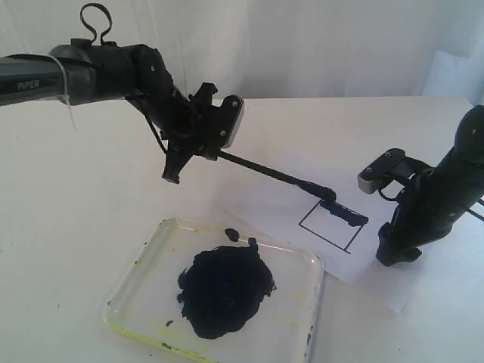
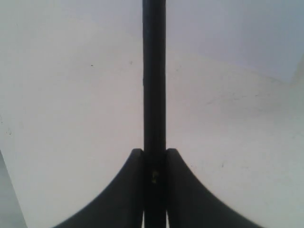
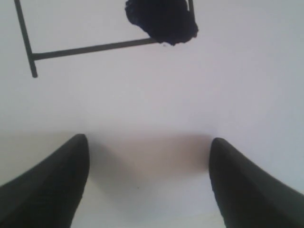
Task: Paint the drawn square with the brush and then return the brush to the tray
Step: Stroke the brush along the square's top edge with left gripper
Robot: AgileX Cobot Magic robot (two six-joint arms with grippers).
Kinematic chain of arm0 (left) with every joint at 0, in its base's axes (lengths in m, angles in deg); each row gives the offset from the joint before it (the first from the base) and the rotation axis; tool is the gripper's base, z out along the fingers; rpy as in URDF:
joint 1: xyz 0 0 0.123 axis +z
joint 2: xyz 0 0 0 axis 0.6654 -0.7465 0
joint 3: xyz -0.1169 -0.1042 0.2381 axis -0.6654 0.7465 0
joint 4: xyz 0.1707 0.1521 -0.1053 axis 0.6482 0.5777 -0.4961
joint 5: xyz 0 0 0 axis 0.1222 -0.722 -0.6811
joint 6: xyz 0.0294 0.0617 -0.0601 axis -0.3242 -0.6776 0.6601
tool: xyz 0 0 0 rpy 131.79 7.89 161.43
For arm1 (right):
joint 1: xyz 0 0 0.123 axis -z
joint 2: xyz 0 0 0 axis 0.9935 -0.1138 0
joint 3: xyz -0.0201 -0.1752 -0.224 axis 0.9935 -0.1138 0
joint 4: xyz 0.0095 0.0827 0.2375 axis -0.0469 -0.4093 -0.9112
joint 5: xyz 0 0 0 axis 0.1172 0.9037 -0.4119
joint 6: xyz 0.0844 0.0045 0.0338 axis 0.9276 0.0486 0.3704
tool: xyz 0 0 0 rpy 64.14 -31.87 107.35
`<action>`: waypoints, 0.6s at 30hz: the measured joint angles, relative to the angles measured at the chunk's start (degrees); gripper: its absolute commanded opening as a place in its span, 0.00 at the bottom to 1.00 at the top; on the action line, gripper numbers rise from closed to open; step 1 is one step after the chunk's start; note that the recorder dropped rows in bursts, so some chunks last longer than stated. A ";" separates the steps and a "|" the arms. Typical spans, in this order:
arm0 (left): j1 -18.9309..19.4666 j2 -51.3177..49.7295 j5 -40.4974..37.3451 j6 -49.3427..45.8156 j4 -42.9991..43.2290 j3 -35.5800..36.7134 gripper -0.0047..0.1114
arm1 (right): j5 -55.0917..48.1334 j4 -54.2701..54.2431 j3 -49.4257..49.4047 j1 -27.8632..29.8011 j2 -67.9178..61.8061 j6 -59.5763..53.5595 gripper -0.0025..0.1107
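My left gripper (image 1: 213,150) is shut on the handle of the long black brush (image 1: 272,174), which slants down to the right. Its tip rests on the upper side of the drawn square (image 1: 333,227), a thin black outline on the white paper sheet (image 1: 370,280). A dark paint stroke (image 1: 346,215) lies along that upper side. In the left wrist view the brush (image 2: 154,71) runs straight out from between the closed fingers (image 2: 123,199). My right gripper (image 1: 398,253) stands open, pressing down on the paper right of the square. Its wrist view shows the outline (image 3: 90,49) and a paint patch (image 3: 161,19).
The clear plastic tray (image 1: 140,261) with yellowish rim stains sits at the front, holding a big blue-black paint blob (image 1: 225,287). A white cloth backdrop hangs behind the white table (image 1: 76,197).
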 measured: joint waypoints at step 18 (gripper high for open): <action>-1.58 1.24 -5.86 -0.53 -2.19 0.00 0.04 | 0.10 0.00 0.00 0.00 0.00 0.00 0.61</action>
